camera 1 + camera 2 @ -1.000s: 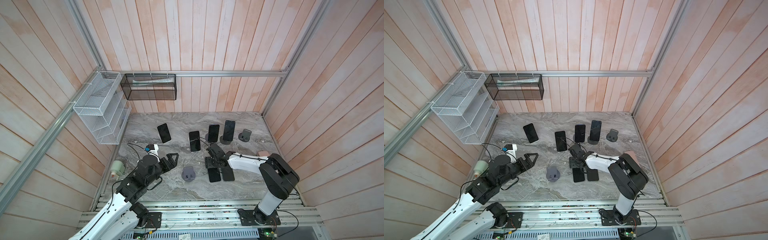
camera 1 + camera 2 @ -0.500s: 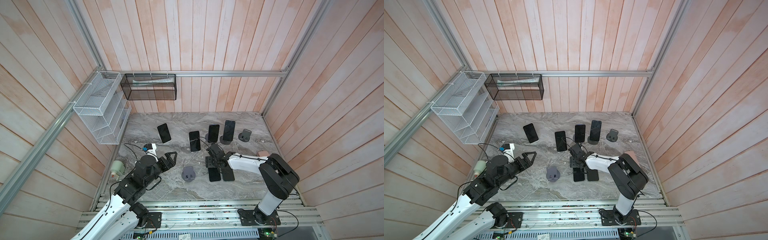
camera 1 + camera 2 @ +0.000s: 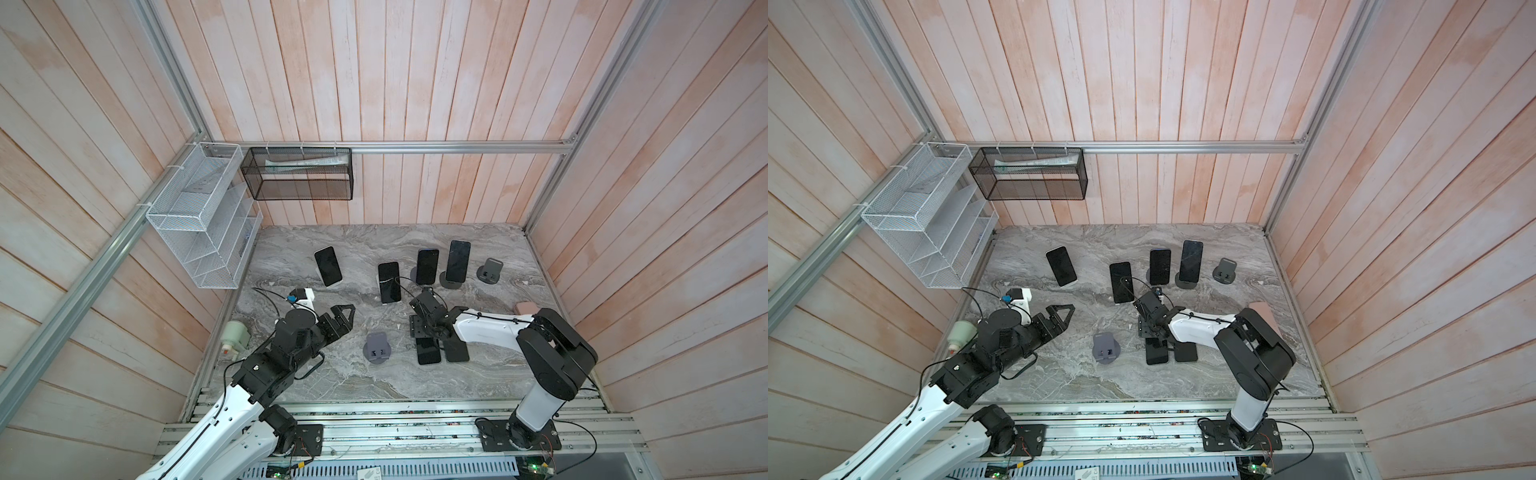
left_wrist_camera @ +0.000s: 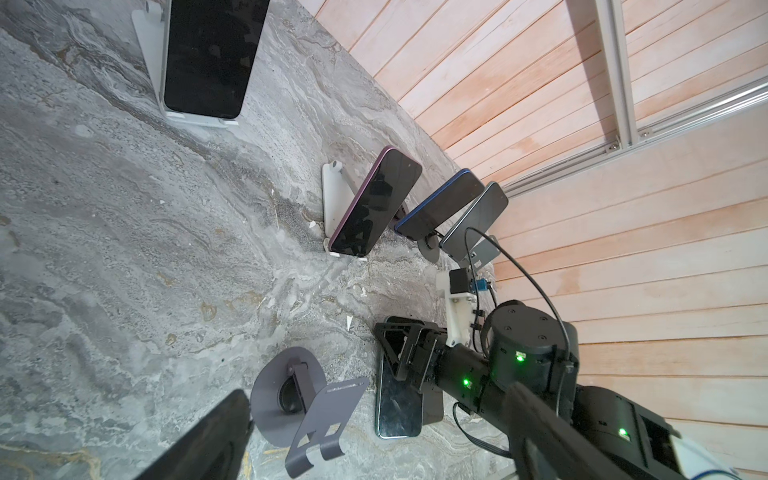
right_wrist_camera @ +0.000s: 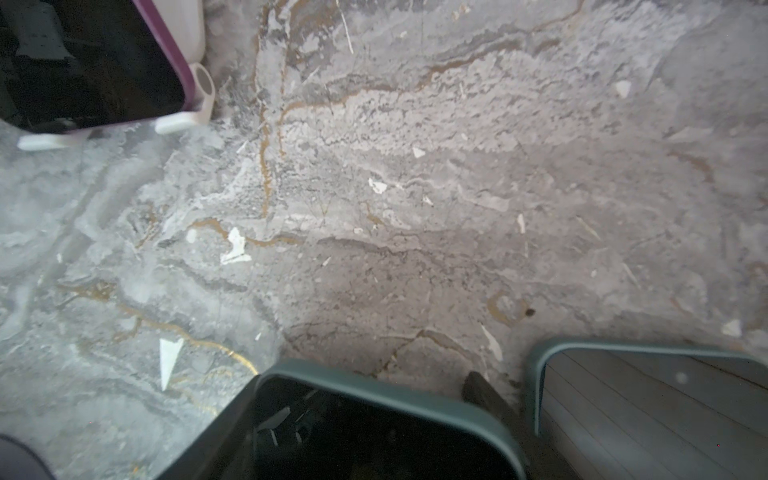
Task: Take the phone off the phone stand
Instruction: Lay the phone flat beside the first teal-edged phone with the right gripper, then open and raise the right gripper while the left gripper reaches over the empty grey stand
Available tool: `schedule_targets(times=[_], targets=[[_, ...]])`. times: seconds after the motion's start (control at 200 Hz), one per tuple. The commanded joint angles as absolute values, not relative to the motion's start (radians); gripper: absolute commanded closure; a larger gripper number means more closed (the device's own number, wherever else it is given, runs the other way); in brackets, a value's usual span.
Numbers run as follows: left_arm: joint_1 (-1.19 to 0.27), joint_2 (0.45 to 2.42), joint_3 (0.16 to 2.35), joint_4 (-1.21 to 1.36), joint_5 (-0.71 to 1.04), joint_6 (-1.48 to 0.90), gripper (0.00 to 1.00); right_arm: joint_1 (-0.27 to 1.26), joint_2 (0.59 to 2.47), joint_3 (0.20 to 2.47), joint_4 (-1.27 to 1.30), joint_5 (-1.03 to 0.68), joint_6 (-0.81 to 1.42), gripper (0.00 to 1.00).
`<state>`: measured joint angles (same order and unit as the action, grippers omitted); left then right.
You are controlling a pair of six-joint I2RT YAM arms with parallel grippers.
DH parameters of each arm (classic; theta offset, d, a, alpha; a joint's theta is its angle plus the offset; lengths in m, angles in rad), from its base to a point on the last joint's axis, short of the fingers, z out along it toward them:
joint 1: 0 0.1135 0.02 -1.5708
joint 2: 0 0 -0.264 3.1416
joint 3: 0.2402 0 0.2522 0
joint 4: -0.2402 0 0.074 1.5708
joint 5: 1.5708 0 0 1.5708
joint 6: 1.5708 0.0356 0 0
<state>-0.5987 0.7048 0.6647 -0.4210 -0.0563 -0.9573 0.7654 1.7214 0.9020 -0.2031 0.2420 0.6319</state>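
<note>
The right gripper [image 4: 400,347] sits low over the marble table [image 3: 316,386]. Its 2 black fingers [image 5: 482,395] straddle the end of a teal-edged phone [image 4: 398,411] that points toward the back wall. That phone lies flat on the table, screen up. In the right wrist view its end fills the space between the fingers, but the contact is blurred, so I cannot tell whether they pinch it or merely flank it.

A second flat phone [image 3: 456,351] lies just beside it and parallel, with 1 finger in the gap between the 2. On the other side, near but apart, stands the grey stand [image 3: 377,348] with an empty cradle — the teal-edged phone is off it.

The left gripper [image 3: 347,318] hovers left of the grey stand, its fingers spread wide and gripping nothing.

Toward the back wall, 4 phones lean on stands — a phone on a white stand [image 3: 328,266], a purple-edged phone [image 3: 389,282], a blue-edged phone [image 3: 427,266] and a tall dark phone [image 3: 458,260]. A small dark stand [image 3: 489,271] sits empty beside them.
</note>
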Motion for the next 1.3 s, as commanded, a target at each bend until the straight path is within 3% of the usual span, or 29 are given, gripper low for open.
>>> schedule_targets(times=[0.0, 0.495, 0.84, 1.165, 1.295], targets=[[-0.600, 0.712, 0.692, -0.419, -0.050, -0.988, 0.04, 0.771, 1.743, 0.881, -0.244, 0.237, 0.660, 0.25], [-0.600, 0.707, 0.697, -0.438, -0.031, -0.981, 0.04, 0.782, 1.727, 0.861, -0.247, 0.230, 0.690, 0.22], [-0.607, 0.825, 0.772, -0.500, 0.002, -0.907, 0.03, 0.782, 1.679, 0.874, -0.298, 0.236, 0.690, 0.21], [-0.760, 0.988, 0.870, -0.585, -0.156, -0.923, 0.00, 0.761, 1.406, 0.968, -0.440, 0.286, 0.597, 0.19], [-0.802, 1.096, 0.924, -0.636, -0.207, -0.955, 0.00, 0.746, 1.264, 0.967, -0.462, 0.324, 0.562, 0.12]])
